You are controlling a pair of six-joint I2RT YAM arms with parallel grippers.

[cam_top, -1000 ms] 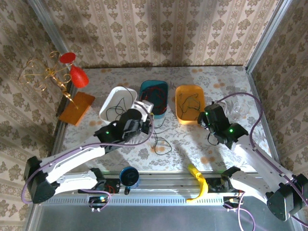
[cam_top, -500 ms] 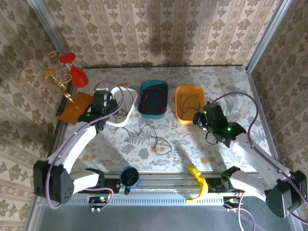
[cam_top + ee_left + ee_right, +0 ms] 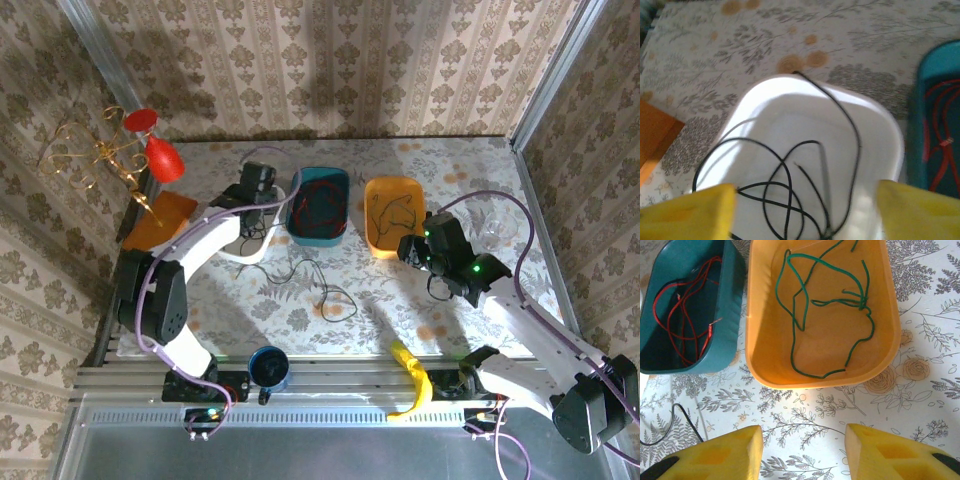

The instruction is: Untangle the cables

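Cables sit one colour to a tub, nearly. The thin red cable lies in the teal plastic tub, and the thin green cable is loose in the orange plastic tub. The thin black cable is coiled in the white plastic tub, but from above I see a strand running over the rim and out to a loop on the flowered tablecloth.

My left gripper hangs over the white tub with its yellow fingers spread wide and nothing between them. My right gripper is also parted and empty, above bare cloth just in front of the orange tub.

That trailing strand is my worry. If I lift the left arm carelessly, a finger could hook one of the crossing black loops and drag the coil back out. The tub looks light, so a nudge might slide or tip it. The part on the table may also pull the rest over the rim. On my right, the black end lies near my left-hand finger, so a sweep that way could catch it.
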